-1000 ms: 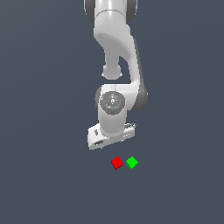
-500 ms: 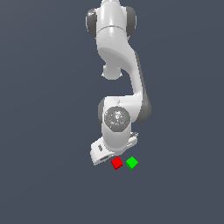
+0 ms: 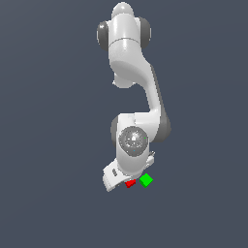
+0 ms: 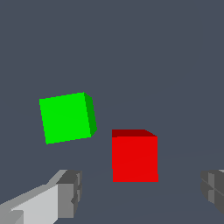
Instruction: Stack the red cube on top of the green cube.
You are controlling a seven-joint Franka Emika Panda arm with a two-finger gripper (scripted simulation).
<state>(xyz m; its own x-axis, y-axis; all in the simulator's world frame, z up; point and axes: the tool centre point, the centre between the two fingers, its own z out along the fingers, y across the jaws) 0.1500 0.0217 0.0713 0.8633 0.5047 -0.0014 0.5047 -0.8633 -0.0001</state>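
Observation:
The red cube lies on the grey floor, partly hidden under the white gripper in the exterior view. The green cube lies just to its right in that view, close beside it but apart. In the wrist view the red cube sits between the two spread grey fingertips, nearer the middle of the gap, untouched. The green cube lies beyond one finger, outside the gap. The gripper is open and empty.
The white arm rises above the cubes and leans over them. The floor is plain dark grey all round with nothing else on it.
The arm has lowered and moved toward the cubes; the gripper now covers part of the red cube. The cubes have not moved.

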